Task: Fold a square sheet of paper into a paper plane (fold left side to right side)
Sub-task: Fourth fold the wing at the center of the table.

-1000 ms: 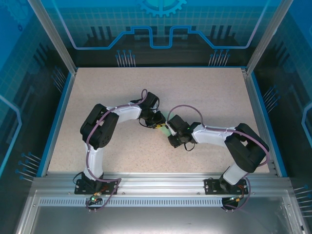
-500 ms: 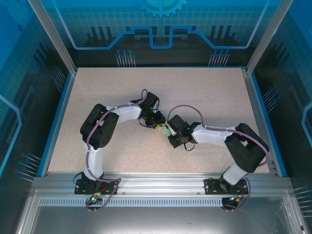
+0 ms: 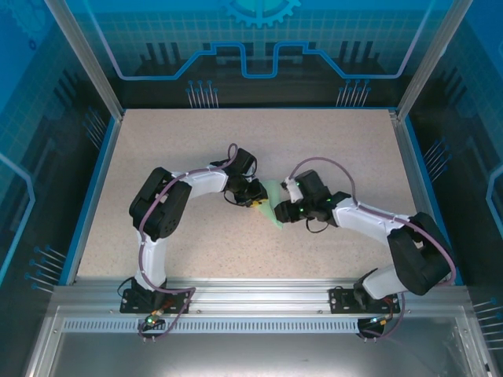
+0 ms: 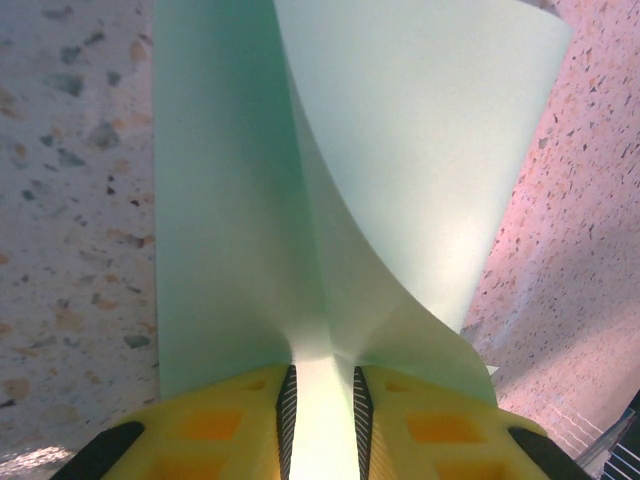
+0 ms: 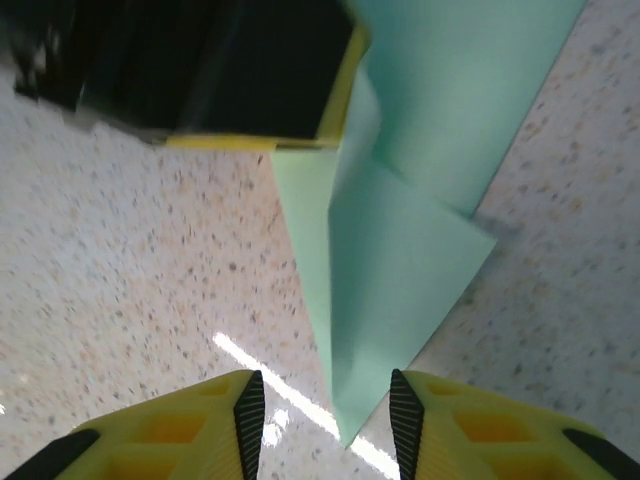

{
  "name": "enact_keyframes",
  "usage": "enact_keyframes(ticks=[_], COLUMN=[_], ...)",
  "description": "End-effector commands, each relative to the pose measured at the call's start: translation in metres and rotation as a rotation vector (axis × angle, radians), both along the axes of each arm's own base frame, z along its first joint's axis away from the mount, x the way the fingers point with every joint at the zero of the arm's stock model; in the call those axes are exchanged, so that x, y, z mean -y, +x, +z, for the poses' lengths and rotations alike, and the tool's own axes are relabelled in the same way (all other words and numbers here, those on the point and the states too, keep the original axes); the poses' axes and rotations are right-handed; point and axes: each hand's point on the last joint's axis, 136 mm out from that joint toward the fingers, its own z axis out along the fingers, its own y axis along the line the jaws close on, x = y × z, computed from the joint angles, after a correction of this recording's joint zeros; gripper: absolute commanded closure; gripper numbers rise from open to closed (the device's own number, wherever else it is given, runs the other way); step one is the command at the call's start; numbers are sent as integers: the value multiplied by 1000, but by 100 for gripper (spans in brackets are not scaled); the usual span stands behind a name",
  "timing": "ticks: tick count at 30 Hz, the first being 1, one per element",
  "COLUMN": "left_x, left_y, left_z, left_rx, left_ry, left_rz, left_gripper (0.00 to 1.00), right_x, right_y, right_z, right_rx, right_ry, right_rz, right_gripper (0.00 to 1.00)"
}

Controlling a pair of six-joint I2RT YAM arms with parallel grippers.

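Note:
The square sheet of paper point(image 3: 276, 214), pale mint-green, lies folded into a narrow pointed shape at the table's middle between the two arms. My left gripper point(image 3: 257, 199) is part open over it; in the left wrist view the paper point(image 4: 400, 150) lies under the parted yellow fingers point(image 4: 215, 430) and fans out ahead. My right gripper point(image 3: 286, 210) stands open just right of it. In the right wrist view the paper's pointed tip point(image 5: 345, 425) lies between the spread jaws of the right gripper point(image 5: 320, 405), touching neither. The left gripper point(image 5: 230, 70) shows at the top.
The speckled beige tabletop point(image 3: 330, 149) is ringed by a blue rim and aluminium frame posts. Both arms' elbows bend outward, the left point(image 3: 157, 208) and the right point(image 3: 416, 251). Bare table lies behind and to both sides.
My right gripper has opened and let go of the paper, lifting upward. More of the green paper now shows. The left gripper has stayed put.

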Motion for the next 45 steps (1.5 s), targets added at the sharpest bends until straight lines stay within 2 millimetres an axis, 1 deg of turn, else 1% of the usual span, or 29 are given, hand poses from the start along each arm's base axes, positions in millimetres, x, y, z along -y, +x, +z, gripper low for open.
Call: enact_keyframes(ticks=[1,7,13,19,21,22,23,25,29,33,35,38,45], left_x=[6,6,6,6,5,4,4,3,0,-2,-4,-6,-7], left_y=[-2,-2,-3,-3,-2,-3,-3,-4,-5,-8,-9,-12,-13], left_z=[4,4,4,6,7,7,8,9,8,7,7,5,0], left_rx=[-2,-2,-3,1,5,6,8,11,10,10,11,7,-1], left_ry=[-10,-10,-9,-10,-11,-7,-5,-1,7,11,14,21,28], left_rz=[-20,-20,-20,-20,-18,-18,-19,-18,-16,-12,-9,-8,-6], left_gripper=[74,74,74,74,74,73,73,71,67,65,65,65,68], right_x=[-18,-25,-31,-35,-34,-36,-36,-35,-32,-30,-26,-25,-24], right_y=[-3,11,22,27,25,32,34,35,37,39,32,31,31], right_z=[2,-13,-27,-37,-44,-40,-40,-40,-33,-27,-34,-35,-37], right_rx=[-71,-125,-153,-165,-178,-164,-159,-158,-142,-141,-167,-175,-196], right_ry=[148,188,176,155,137,139,139,137,155,179,183,193,224], right_rz=[62,55,54,59,61,59,57,49,41,37,30,28,18], right_gripper=[59,61,63,64,67,69,71,75,83,86,87,87,88])
